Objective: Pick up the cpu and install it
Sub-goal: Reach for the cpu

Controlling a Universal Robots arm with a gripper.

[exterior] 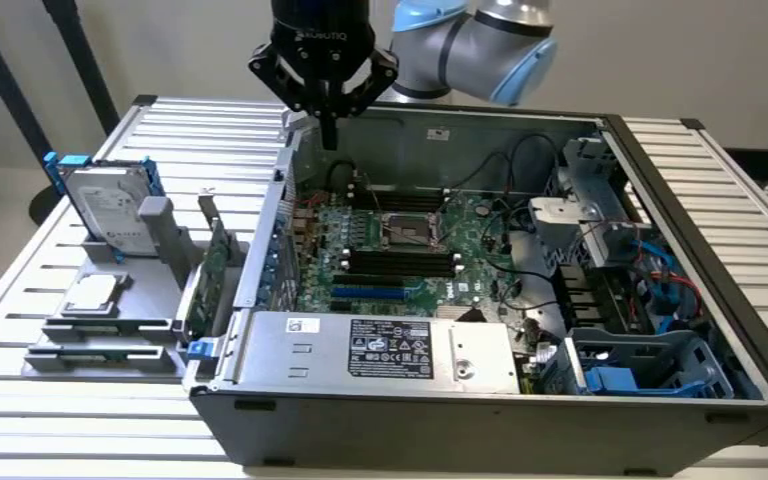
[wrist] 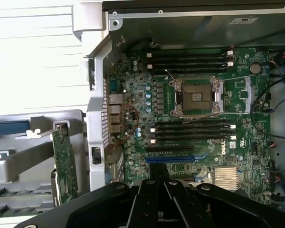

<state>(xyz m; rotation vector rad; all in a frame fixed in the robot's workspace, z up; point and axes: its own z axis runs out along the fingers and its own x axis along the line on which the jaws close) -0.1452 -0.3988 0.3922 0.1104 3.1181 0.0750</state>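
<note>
The exterior view is bright and even, with soft light that seems to come from above. The pale desk reflects much light, and its slats carry only thin shadows. Inside the computer case it is darker, and the motherboard lies in mild shade. The black tool shows clear detail against the grey wall behind it. In the wrist view the desk is overexposed, and its slats almost vanish in white. The metal socket frame gives small glints. The tool is a dark, soft shape close to the lens.
</note>
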